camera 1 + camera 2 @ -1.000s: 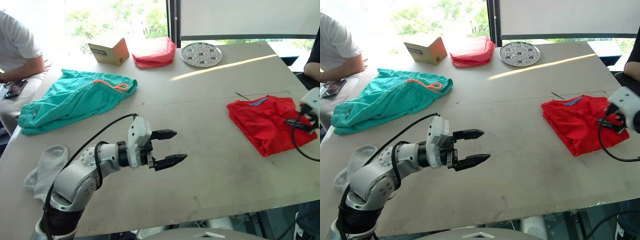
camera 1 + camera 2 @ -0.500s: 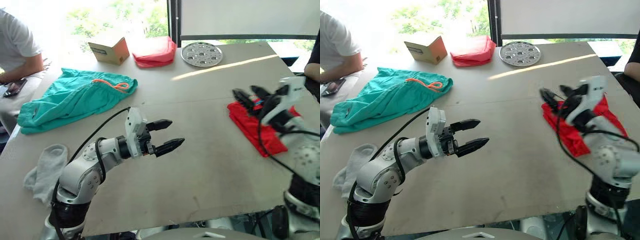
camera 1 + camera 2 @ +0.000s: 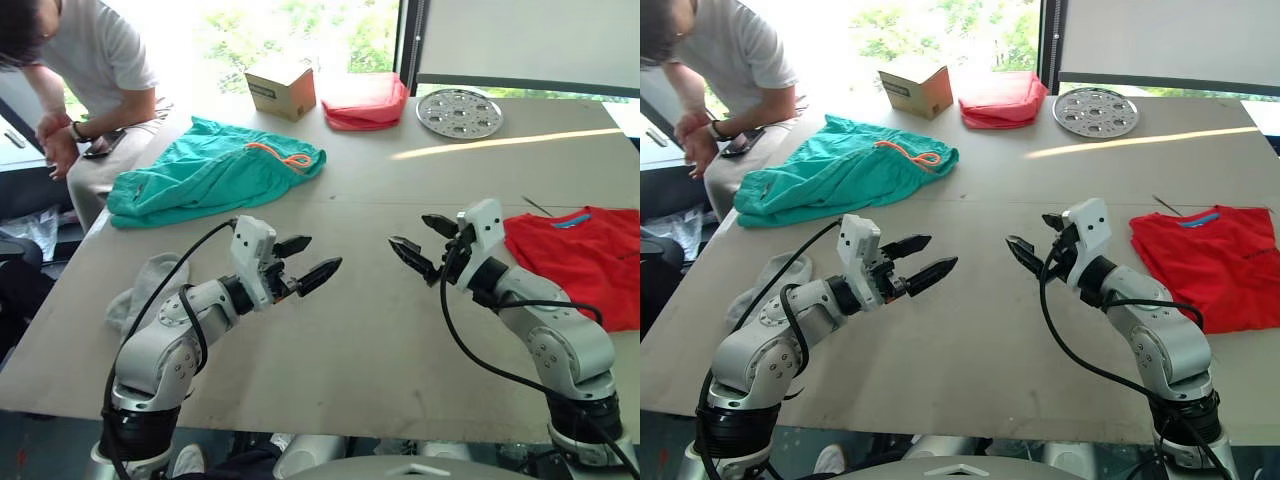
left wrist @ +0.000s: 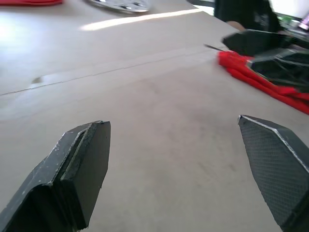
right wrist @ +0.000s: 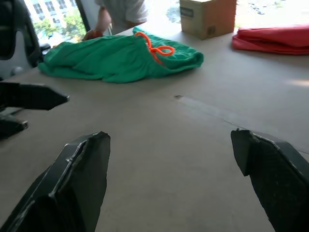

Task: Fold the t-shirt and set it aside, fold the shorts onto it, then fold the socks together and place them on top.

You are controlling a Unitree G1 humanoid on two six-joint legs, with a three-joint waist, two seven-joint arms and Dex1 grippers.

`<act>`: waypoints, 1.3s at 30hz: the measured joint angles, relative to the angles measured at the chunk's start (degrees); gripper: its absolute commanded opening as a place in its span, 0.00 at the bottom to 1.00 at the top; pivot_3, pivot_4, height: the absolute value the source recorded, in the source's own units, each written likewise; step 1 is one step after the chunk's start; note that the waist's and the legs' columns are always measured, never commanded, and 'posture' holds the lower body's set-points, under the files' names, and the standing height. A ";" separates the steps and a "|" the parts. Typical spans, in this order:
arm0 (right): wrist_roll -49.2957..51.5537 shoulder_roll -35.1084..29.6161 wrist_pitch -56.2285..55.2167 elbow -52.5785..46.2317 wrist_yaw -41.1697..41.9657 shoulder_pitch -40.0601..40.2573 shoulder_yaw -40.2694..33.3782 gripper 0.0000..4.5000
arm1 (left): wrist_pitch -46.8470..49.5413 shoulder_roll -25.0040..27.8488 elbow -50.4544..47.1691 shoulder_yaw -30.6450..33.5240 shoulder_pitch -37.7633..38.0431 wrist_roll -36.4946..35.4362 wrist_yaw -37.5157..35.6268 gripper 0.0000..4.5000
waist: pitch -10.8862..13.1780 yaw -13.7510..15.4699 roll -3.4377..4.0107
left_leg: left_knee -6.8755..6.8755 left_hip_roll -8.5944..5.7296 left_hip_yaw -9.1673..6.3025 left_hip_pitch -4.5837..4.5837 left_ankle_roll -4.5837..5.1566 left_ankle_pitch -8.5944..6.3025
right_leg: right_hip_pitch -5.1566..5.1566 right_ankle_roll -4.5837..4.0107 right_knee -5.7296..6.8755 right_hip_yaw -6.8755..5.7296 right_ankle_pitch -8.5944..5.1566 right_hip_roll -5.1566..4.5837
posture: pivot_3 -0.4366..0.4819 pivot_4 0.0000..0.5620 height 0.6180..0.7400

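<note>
Left eye view: both claws, left (image 3: pixel 306 260) and right (image 3: pixel 421 241), spread wide over bare tabletop (image 3: pixel 350 340), gripping nothing. Folded t-shirt (image 3: pixel 583 262) by the right arm, shorts (image 3: pixel 215 172) far left, socks (image 3: pixel 135 295) near left. All floppy and light, so best pinched at hems or waistband.

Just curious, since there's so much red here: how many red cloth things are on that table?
2. The t-shirt lies folded at the table's right edge, beside the right tool. A smaller folded red bundle sits at the far side, between the cardboard box and the metal plate.
</note>
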 measured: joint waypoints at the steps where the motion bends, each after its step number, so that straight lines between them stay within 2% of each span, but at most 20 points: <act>1: -0.18 -0.05 -0.65 0.29 0.30 -0.28 -0.05 0.94 | 0.15 -0.22 0.02 0.05 -0.04 -0.02 0.34 1.00 | -0.02 0.09 -0.02 | 0.04 0.23 0.51 -0.01 0.01 -0.01 | -0.01 -0.02 0.02 0.19 -0.01 0.06 | 0.48 0.27 1.00; 4: -1.07 -0.46 -2.83 2.23 0.64 -1.11 -0.18 0.94 | 0.28 -0.41 0.02 0.12 -0.21 -0.02 1.04 1.00 | -0.08 0.07 -0.13 | 0.00 0.57 1.72 -0.03 0.37 -0.22 | -0.33 -0.03 0.06 1.04 0.00 0.32 | 0.48 0.27 1.00; 6: -1.40 -0.49 -3.11 3.17 0.61 -1.18 -0.37 0.94 | 0.31 -0.41 0.02 0.11 -0.35 -0.03 1.09 1.00 | -0.04 -0.60 -0.26 | 0.14 0.57 2.02 -0.50 0.50 -0.30 | 0.03 0.04 -0.07 0.52 -0.04 -0.24 | 0.48 0.27 1.00; 7: -1.43 -0.50 -3.15 3.38 0.60 -1.18 -0.42 0.94 | 0.32 -0.41 0.01 0.11 -0.46 -0.07 1.07 1.00 | -0.05 -1.05 -0.24 | 0.53 1.32 3.25 -0.98 0.49 -0.29 | 0.28 0.08 -0.14 -0.18 -0.10 -0.61 | 0.48 0.27 1.00; 8: -1.48 -0.42 -3.38 3.79 0.58 -1.17 -0.51 0.94 | 0.33 -0.40 0.00 0.16 -0.64 -0.10 1.08 1.00 | -0.07 -1.77 -0.17 | 1.07 3.40 6.50 -2.13 0.54 -0.31 | 0.73 -0.01 -0.08 -1.40 -0.32 -1.19 | 0.48 0.27 1.00; 9: -1.55 -0.37 -3.58 3.95 0.56 -1.15 -0.51 0.94 | 0.36 -0.40 0.01 0.16 -0.60 -0.11 1.10 1.00 | -0.08 -2.22 0.10 | 1.21 4.88 8.63 -2.55 0.57 -0.20 | 1.01 0.05 0.06 -2.51 -0.59 -1.44 | 0.48 0.27 1.00; 10: -1.77 0.48 -4.07 4.04 0.45 -1.45 -0.23 0.94 | 0.47 -0.22 0.02 0.91 0.04 -0.14 1.24 1.00 | 0.18 -1.80 0.72 | 1.06 4.85 8.58 -2.20 1.02 -0.13 | 0.47 -1.39 0.61 -0.77 -0.40 0.08 | 0.48 0.27 1.00; 11: -1.78 1.08 -4.41 3.95 0.44 -1.48 0.14 0.94 | 0.59 -0.01 0.06 1.85 0.20 -0.13 1.43 1.00 | 0.32 -1.10 0.95 | 0.79 5.02 8.16 -2.04 0.94 0.01 | 0.19 -2.37 0.39 1.18 0.24 1.53 | 0.48 0.27 1.00; 12: -1.81 1.39 -4.55 3.96 0.38 -1.48 0.68 0.94 | 0.61 0.24 0.06 2.92 0.16 -0.15 1.72 1.00 | 0.37 -0.34 0.81 | 0.71 5.23 8.09 -2.01 0.87 0.08 | 0.06 -2.25 -0.35 1.98 0.52 3.12 | 0.48 0.27 1.00; 13: -1.81 1.71 -4.74 3.96 0.28 -1.54 0.91 0.94 | 0.64 0.14 0.06 3.84 0.23 -0.14 2.33 1.00 | 0.29 0.28 0.46 | 0.68 5.20 8.09 -1.85 0.81 0.10 | 0.07 -1.95 -0.78 2.31 0.54 3.90 | 0.48 0.27 1.00; 15: -1.84 2.55 -5.29 3.96 0.13 -1.75 1.03 0.94 | 0.62 0.15 0.07 4.92 0.25 0.12 3.57 1.00 | 0.22 1.14 0.26 | 0.48 5.21 8.23 -1.91 0.65 0.19 | -0.04 -1.36 -0.94 2.69 0.40 3.84 | 0.48 0.27 1.00; 18: -2.89 3.78 -7.94 4.49 0.09 -1.78 1.72 0.94 | 0.50 0.12 1.26 6.25 -0.25 2.74 7.05 1.00 | 0.10 0.91 0.04 | -0.15 5.46 8.50 -1.90 0.26 0.43 | -0.55 -1.29 -0.78 3.31 0.36 3.78 | 0.48 0.27 1.00; 20: -2.38 4.41 -8.89 4.82 1.51 -1.85 2.42 0.97 | 0.40 0.25 3.08 7.21 -0.52 4.56 8.68 1.00 | 0.06 0.30 -0.02 | -0.41 5.72 8.49 -1.88 0.08 0.53 | -0.81 -1.35 -0.57 3.40 0.37 3.97 | 0.48 0.27 1.00; 24: -3.18 0.57 -9.27 5.15 6.36 -2.75 5.58 0.97 | 0.11 3.74 6.06 10.39 -0.38 4.59 6.18 1.00 | 0.05 -0.97 -0.04 | -0.56 5.89 8.50 -1.88 -0.01 0.58 | -0.94 -1.46 -0.56 3.40 0.41 4.18 | 0.48 0.27 1.00; 30: -5.85 -1.22 -10.29 5.17 8.51 -3.70 8.93 0.97 | -1.78 8.31 14.73 14.64 -1.84 7.17 4.61 1.00 | 0.03 -1.15 -0.17 | -0.56 5.88 8.58 -1.89 -0.01 0.58 | -0.98 -1.46 -0.59 3.38 0.42 4.17 | 0.48 0.27 1.00; 34: -5.52 -2.72 -8.55 4.93 10.11 -5.36 9.22 0.97 | -2.70 15.17 25.61 15.31 -7.97 9.68 0.59 1.00 | 0.04 -0.53 -0.29 | -0.50 5.86 8.58 -1.93 -0.01 0.58 | -0.99 -1.48 -0.58 3.33 0.44 4.18 | 0.48 0.27 1.00; 36: -4.48 -2.72 -6.53 4.28 10.36 -7.55 9.04 0.97 | -4.28 20.07 33.63 13.89 -13.31 12.55 -2.75 1.00 | 0.02 -0.57 -0.35 | -0.50 5.86 8.58 -1.92 -0.01 0.58 | -1.00 -1.51 -0.58 3.32 0.46 4.23 | 0.48 0.27 1.00; 39: -3.62 -1.40 -4.92 3.48 10.15 -9.03 9.36 0.97 | -8.24 22.95 44.05 10.40 -20.92 16.89 -6.04 1.00 | 0.01 -0.58 -0.37 | -0.52 5.86 8.57 -1.92 -0.01 0.58 | -1.01 -1.51 -0.58 3.29 0.46 4.23 | 0.48 0.27 1.00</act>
